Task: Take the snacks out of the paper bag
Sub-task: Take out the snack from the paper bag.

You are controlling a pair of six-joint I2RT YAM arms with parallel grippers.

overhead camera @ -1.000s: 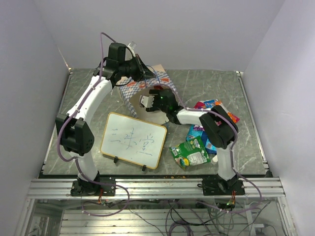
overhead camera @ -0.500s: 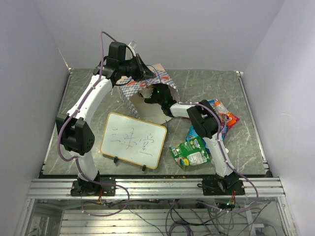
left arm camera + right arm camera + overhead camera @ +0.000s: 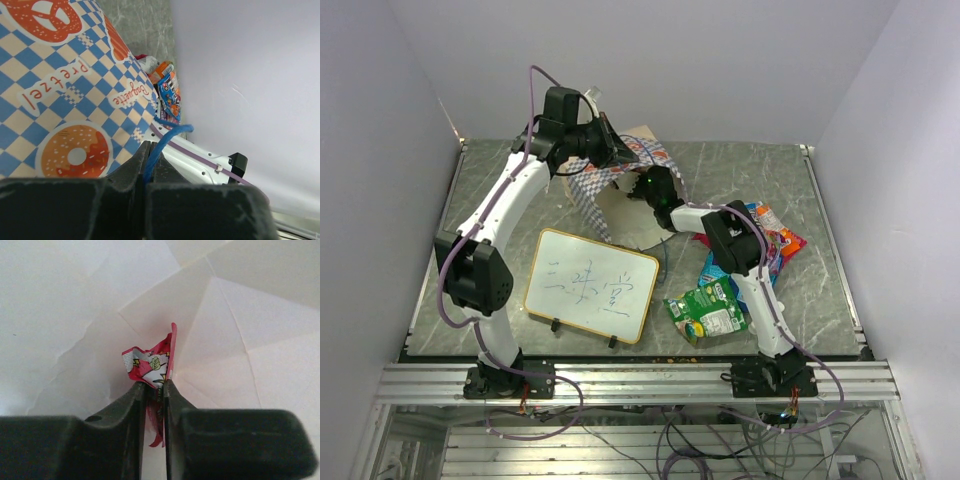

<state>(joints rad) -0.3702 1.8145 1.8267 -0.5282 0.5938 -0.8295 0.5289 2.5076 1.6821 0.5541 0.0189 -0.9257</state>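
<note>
**Left:** a framed whiteboard [image 3: 592, 284] lies on the grey surface [image 3: 840, 300], in front of my left arm.

**Behind the whiteboard:** my left claw [image 3: 148, 159] is clamped fully closed on the blue cord handle [image 3: 169, 131] of the paper bag [image 3: 588, 182]. It holds that edge of the bag raised. The chequered band faces up, and the open mouth is turned toward my right arm.

**Centre:** my right claw [image 3: 155, 386] is inside the bag mouth. Its jaws are pinched nearly together on a small red wrapped candy [image 3: 149, 362], with the creased pale lining behind it.

**Right:** several packets lie on the surface outside the bag, close together beside my right arm. The green packet [image 3: 708, 315] is nearest the arm bases. The blue-teal packet [image 3: 716, 268] is just behind it, partly hidden by the arm. The red-white-orange packet [image 3: 775, 235] is farthest right.
</note>
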